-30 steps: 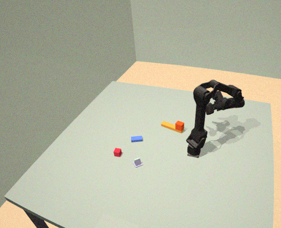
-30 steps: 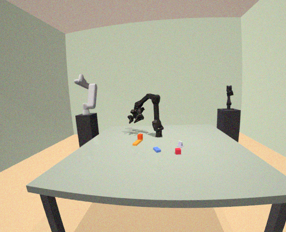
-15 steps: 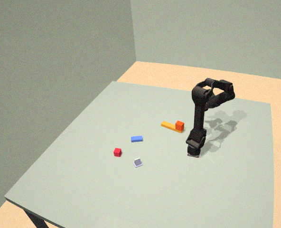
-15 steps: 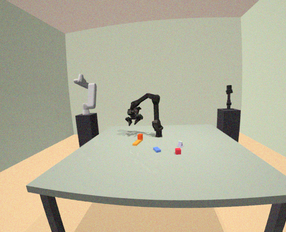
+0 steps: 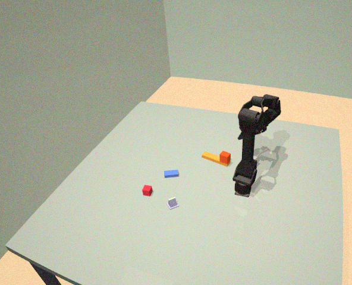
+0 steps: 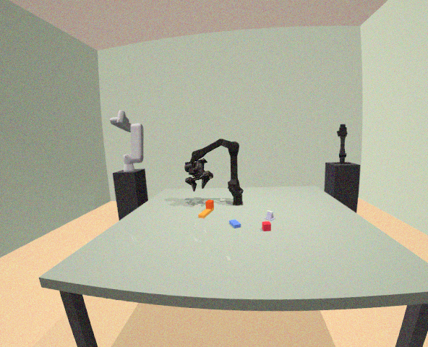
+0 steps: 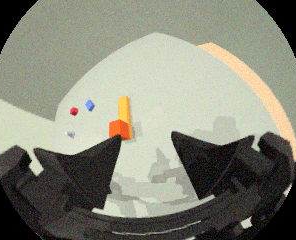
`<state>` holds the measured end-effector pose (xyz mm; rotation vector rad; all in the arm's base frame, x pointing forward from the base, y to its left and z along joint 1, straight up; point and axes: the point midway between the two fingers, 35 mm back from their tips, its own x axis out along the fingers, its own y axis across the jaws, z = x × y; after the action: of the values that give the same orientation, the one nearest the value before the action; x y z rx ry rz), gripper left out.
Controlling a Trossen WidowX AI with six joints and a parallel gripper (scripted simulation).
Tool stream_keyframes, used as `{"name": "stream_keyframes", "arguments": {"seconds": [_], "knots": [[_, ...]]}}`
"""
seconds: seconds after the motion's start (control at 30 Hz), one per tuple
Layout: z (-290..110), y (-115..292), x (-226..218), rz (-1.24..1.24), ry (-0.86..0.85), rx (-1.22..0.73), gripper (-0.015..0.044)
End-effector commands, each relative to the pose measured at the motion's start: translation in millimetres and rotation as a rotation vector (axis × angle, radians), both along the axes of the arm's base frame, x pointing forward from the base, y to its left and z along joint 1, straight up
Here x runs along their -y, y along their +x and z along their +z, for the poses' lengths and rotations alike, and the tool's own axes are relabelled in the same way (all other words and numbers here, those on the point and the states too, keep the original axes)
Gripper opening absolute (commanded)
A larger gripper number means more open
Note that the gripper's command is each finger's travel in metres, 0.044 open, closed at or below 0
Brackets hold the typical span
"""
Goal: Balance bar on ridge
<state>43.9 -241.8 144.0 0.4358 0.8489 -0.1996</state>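
Note:
A small grey ridge piece on a pale base (image 5: 172, 202) (image 6: 270, 215) (image 7: 70, 135) stands on the grey-green table (image 5: 108, 245) (image 6: 244, 269). A flat blue bar (image 5: 171, 173) (image 6: 235, 223) (image 7: 90, 104) lies behind it. A yellow-orange bar (image 5: 210, 157) (image 6: 204, 213) (image 7: 124, 110) lies flat with an orange cube (image 5: 225, 157) (image 6: 209, 204) (image 7: 120, 128) at one end. My gripper (image 6: 198, 185) (image 7: 147, 139) is open and empty. It hangs in the air behind the orange cube, far from the ridge.
A red cube (image 5: 147, 190) (image 6: 266, 225) (image 7: 74, 111) sits next to the ridge piece. My arm's base (image 5: 244, 180) (image 6: 236, 194) stands on the table near the orange cube. A white arm on a pedestal (image 6: 131, 142) and a dark stand on a pedestal (image 6: 342, 149) are beyond the table.

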Motion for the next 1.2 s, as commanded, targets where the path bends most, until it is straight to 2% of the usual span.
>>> {"name": "stream_keyframes", "arguments": {"seconds": [0.0,1.17], "knots": [[0.9,9.5,-0.9,0.029,0.016,-0.045,0.0315],[4.2,88.9,-32.4,0.195,0.071,-0.395,0.0315]]}}
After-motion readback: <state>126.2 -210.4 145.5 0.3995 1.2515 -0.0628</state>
